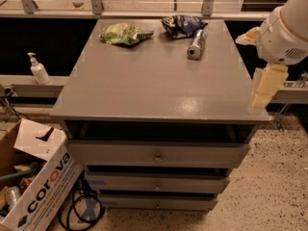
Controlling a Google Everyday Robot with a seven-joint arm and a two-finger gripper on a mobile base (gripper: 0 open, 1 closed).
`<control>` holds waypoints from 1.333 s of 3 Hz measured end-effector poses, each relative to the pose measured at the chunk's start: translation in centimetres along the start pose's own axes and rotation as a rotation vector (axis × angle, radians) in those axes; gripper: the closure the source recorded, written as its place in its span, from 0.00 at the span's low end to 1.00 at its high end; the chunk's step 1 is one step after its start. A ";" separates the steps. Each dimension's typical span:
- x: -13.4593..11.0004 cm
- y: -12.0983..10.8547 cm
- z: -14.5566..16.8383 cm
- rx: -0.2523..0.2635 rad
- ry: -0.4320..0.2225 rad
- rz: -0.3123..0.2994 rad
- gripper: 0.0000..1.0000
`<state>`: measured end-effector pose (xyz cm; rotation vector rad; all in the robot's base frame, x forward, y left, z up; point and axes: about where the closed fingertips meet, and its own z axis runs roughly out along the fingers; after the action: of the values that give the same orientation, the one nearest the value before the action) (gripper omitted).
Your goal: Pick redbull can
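The redbull can (pixel 196 44) is a slim silvery can lying on its side at the back right of the grey cabinet top (pixel 159 88), its round end facing the front. It lies just in front of the dark blue snack bag (pixel 182 25). The green snack bag (pixel 124 33) lies at the back left. My gripper (pixel 263 86), cream-coloured under the white arm (pixel 287 30), hangs at the cabinet's right edge, well to the right of the can and nearer the front, holding nothing.
The cabinet has several drawers (pixel 158 154), slightly pulled out. A corova cardboard box (pixel 36 196) with clutter stands on the floor at the lower left, next to cables (pixel 82 208). A pump bottle (pixel 37 69) stands on a ledge to the left. A railing runs behind.
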<state>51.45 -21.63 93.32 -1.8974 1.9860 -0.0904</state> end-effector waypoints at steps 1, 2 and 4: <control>0.8 -3.4 3.4 -0.003 -0.044 -0.151 0.00; 1.1 -7.0 5.4 0.022 -0.043 -0.329 0.00; 1.0 -7.2 5.5 0.026 -0.046 -0.380 0.00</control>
<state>60.01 -21.97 90.30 -2.2140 1.5651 -0.1728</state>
